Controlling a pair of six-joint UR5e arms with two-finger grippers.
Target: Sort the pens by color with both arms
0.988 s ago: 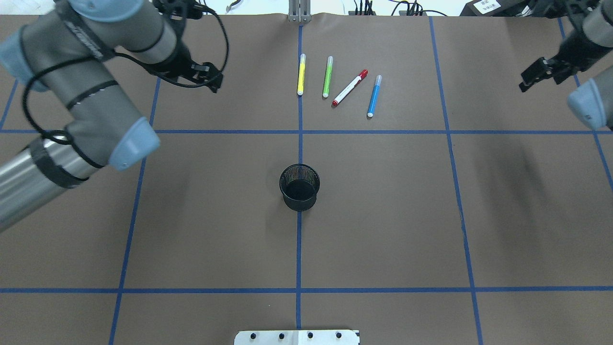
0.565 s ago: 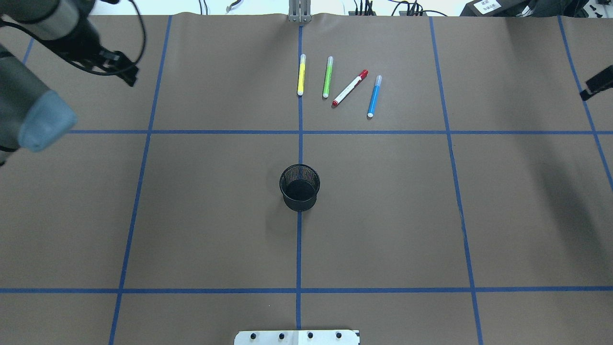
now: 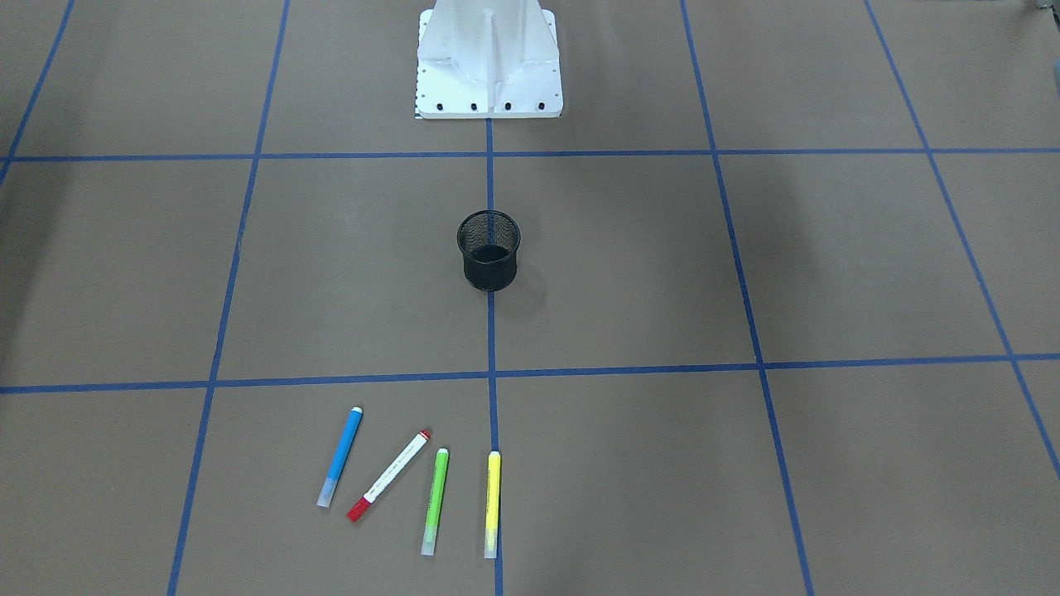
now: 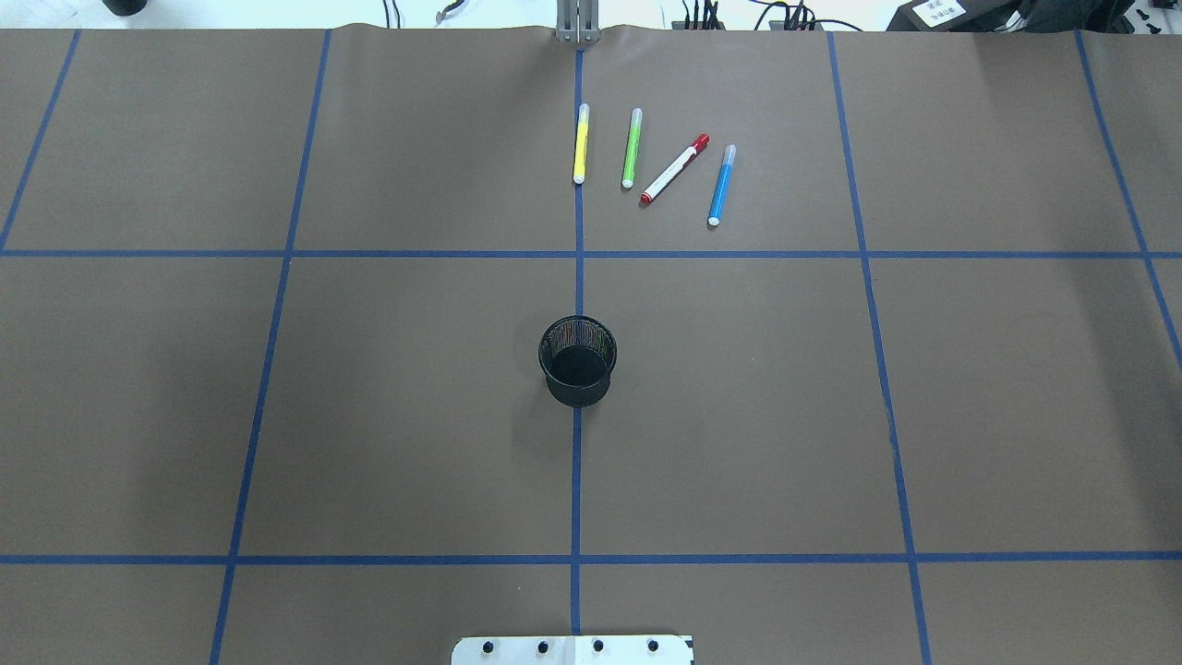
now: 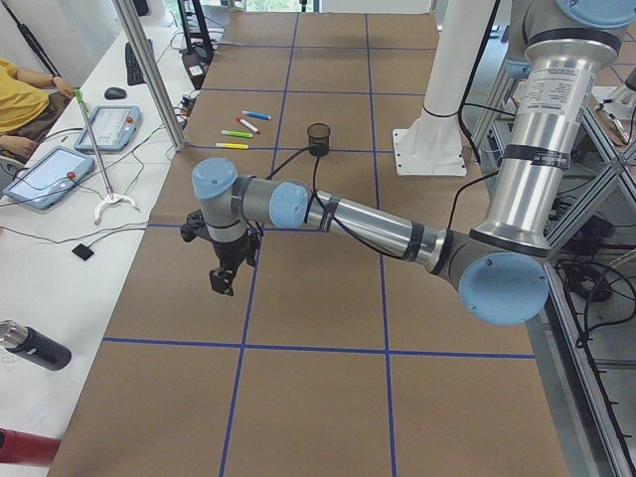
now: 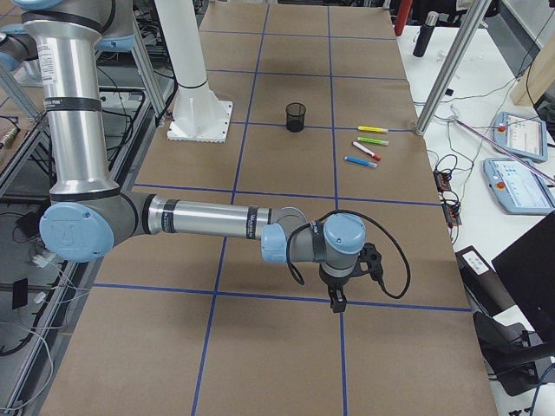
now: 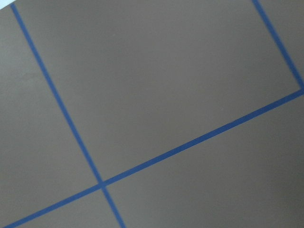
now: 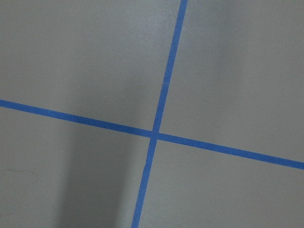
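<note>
A: Pens [image 3: 436, 502], four, all flat on the brown table [image 4: 369, 416], far side from the white pedestal [image 3: 489, 66].

B: Order?

A: Overhead, from the robot's left to its right: yellow pen [image 4: 581, 143], green pen [image 4: 632, 148], red-capped pen [image 4: 675, 169], blue pen [image 4: 721, 185]. None of them touch. The yellow lies along the centre tape line [image 4: 576, 480]. The green is just beside it and nearly parallel. The red-capped, white-barrelled one lies on a diagonal. The blue leans slightly.

B: Cup?

A: Black mesh cup [image 4: 577, 360] stands upright on the same centre line, between pens and pedestal, well apart from the pens.

B: Arms?

A: Both are stretched out toward the table's ends. Left arm [image 5: 368, 224] reaches out at the robot's left end; left gripper [image 5: 222, 281] hangs pointing down over the paper beside a tape line. Right arm [image 6: 204, 218] does likewise at the other end; right gripper [image 6: 336, 299] points down well above a cross line. Both are well apart from the pens.

B: Fingers?

A: Left open, right cannot tell. The grippers show only in the side views, small and dark; the left fingers are apart, but whether the right ones are apart or together is unclear. Each wrist camera shows only brown paper with a crossing of blue tape.
</note>
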